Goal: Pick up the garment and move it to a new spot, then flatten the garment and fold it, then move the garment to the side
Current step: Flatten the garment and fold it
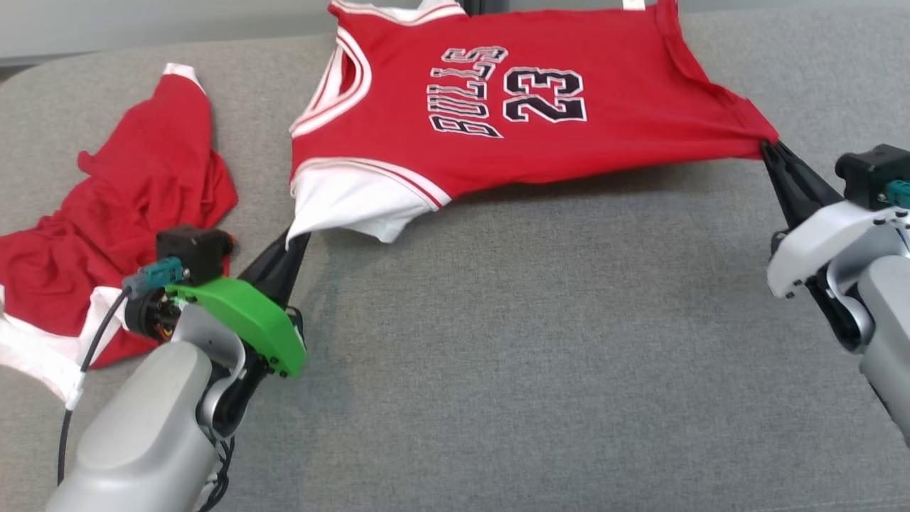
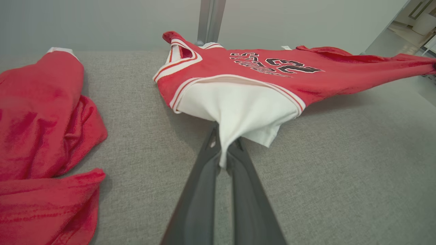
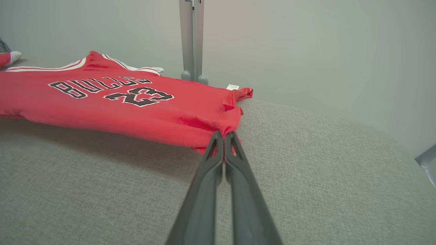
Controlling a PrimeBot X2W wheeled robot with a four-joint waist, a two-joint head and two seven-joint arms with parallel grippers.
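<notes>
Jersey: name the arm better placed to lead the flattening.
Right, probably. The right gripper pinches a red hem corner of the jersey, with bare grey surface on its side. The left gripper grips the white sleeve, but a crumpled red garment lies close beside it, crowding any pull that way.

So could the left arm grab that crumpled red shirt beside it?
Probably not yet. The crumpled red shirt lies close with nothing between, but the left gripper is shut on the white sleeve of the jersey and must let go first.
</notes>
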